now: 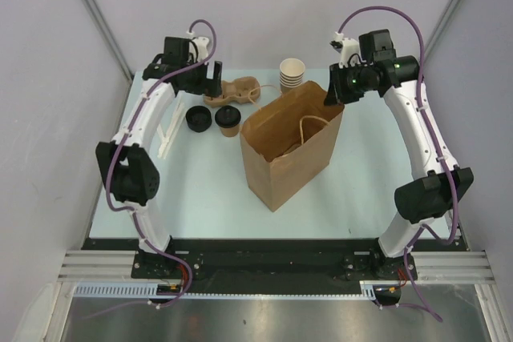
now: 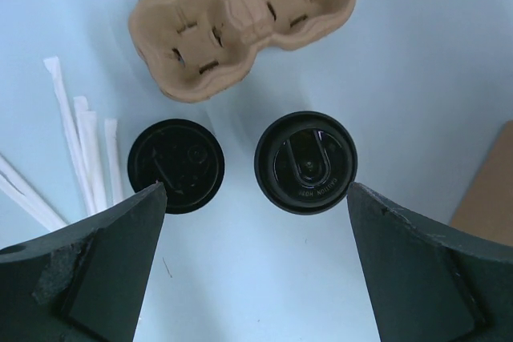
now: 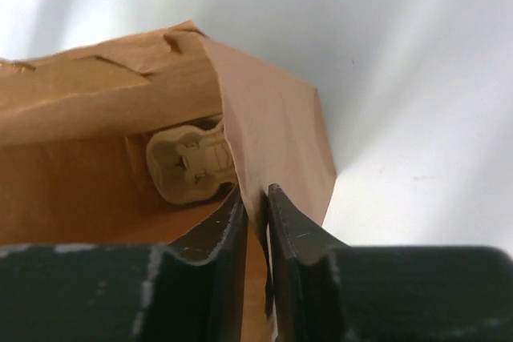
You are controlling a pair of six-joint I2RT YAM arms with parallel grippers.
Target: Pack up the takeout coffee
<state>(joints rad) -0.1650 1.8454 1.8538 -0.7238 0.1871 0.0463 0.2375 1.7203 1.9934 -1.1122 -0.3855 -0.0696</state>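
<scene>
**Left pincer (image 2: 256,198) and right pincer (image 3: 252,195) at the packing stage.** The right pincer is closed almost fully on the rim of the bag (image 1: 276,170) — a fold of the paper wall sits between its fingers, presumably to hold the mouth open and steady the bag for loading. The left pincer is spread wide and holds nothing. It hangs above the table (image 2: 417,78), apparently lining up for a grasp.

The coffee (image 2: 305,162) stands upright on the table beneath the left pincer. It is within the gap between the two fingers, nearer the finger on the bag side, and touches neither. A loose lid (image 2: 175,166) lies just beside the coffee, close to the other finger — a likely cause of a mistaken grasp, since both show a similar black disc from above.

Beyond the fingertips rests a carrier (image 2: 240,22); straws (image 2: 84,150) lie outside the lid-side finger. Relative to the right pincer, the coffee stands well apart, past the bag's far wall. Judged not yet done: lifting the coffee into the bag
</scene>
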